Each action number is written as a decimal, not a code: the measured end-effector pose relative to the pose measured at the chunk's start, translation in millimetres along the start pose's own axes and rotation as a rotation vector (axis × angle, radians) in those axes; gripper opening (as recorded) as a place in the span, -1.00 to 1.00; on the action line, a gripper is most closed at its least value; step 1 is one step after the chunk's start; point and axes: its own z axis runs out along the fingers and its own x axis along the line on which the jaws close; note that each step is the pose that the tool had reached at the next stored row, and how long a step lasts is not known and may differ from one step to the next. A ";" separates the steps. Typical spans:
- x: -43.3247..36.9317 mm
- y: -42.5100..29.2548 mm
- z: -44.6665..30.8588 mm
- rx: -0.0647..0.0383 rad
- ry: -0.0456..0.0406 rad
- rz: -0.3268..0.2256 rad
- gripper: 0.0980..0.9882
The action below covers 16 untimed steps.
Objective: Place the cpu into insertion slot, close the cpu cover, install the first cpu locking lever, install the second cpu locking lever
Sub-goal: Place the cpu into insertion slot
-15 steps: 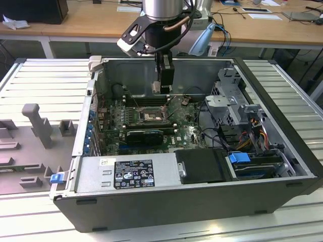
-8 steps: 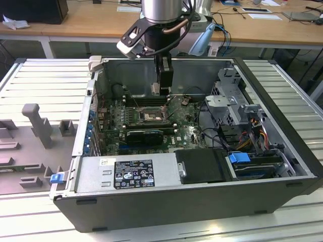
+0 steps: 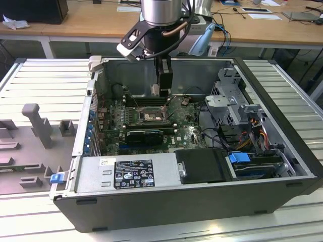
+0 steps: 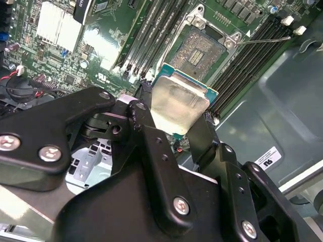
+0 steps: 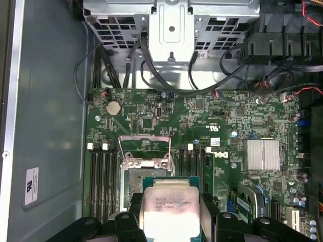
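CPU is pinched by its edges between the end effector's black fingers, held flat. It hangs near the bare insertion slot, not touching it. The cpu cover is swung open on the motherboard.

A ribbed, pale metal table spreads across the exterior view. Grey moulded fixtures stand on it at nine o'clock. Along twelve o'clock runs a wooden desk, with a black box at eleven and white papers at one. The light is even.
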 end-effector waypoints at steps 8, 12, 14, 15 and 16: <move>3.1 -5.5 13.0 0.000 -0.0003 0.003 -0.03; 3.5 -8.6 20.8 0.000 -0.0003 0.002 -0.03; 3.4 -9.8 24.2 0.000 -0.0001 0.003 -0.03; 3.4 -9.9 24.7 0.000 0.0002 0.003 -0.03; 3.4 -10.0 25.5 0.000 0.0014 0.003 -0.03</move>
